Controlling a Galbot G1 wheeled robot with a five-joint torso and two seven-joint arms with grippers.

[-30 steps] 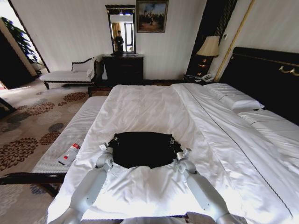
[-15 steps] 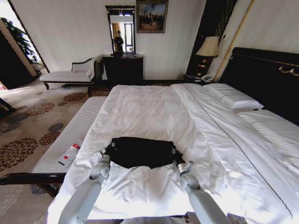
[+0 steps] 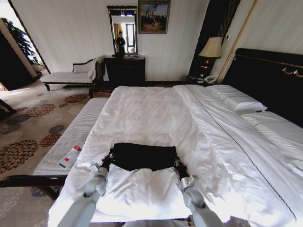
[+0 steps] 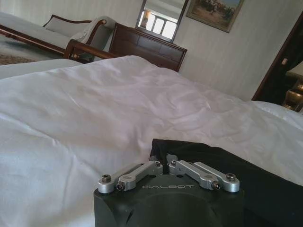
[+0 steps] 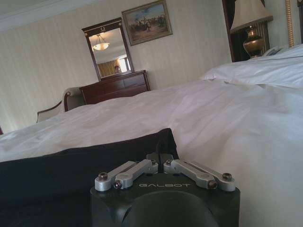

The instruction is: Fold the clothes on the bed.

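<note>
black cotton T-shirt (image 3: 143, 156): folded strip near foot edge of big white bed (image 3: 156, 113) | left gripper (image 3: 110, 156): pinches its left corner | right gripper (image 3: 177, 161): pinches its right corner

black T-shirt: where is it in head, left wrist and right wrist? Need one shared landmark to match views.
Head view: black T-shirt lies low and central on the bed, between the left pincer and right pincer.
Left wrist view: T-shirt just beyond the left pincer.
Right wrist view: T-shirt beyond the right pincer.
Shared landmark: the dark wood dresser.
</note>
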